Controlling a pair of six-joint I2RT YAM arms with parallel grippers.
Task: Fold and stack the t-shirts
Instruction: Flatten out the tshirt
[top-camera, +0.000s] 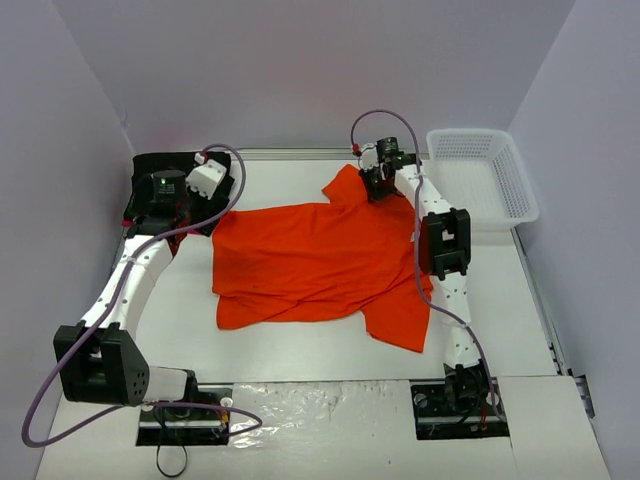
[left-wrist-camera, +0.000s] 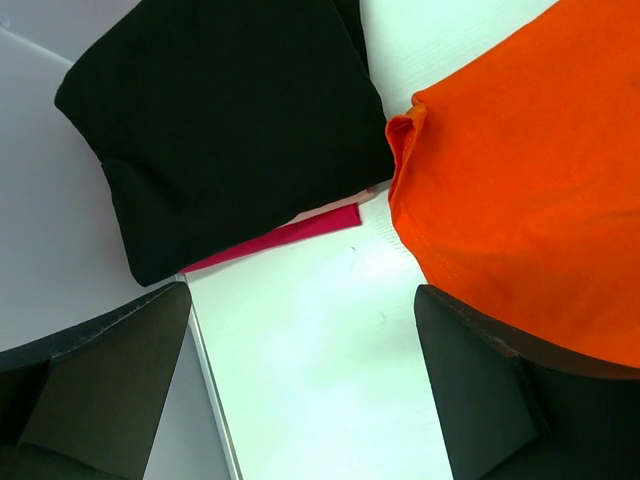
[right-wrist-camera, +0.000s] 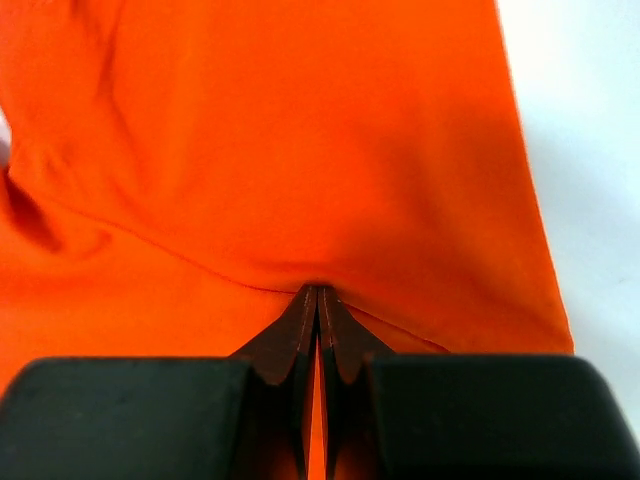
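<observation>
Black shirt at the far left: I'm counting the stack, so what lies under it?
A red cloth's edge sticks out from under the black shirt. The rest of it is covered, so whether anything more lies below cannot be seen.

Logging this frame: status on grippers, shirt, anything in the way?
Left gripper open, above bare table beside folded black shirt. Right gripper shut on orange t-shirt, far edge. Shirt spread, wrinkled, unfolded. Nothing lying on it.
</observation>
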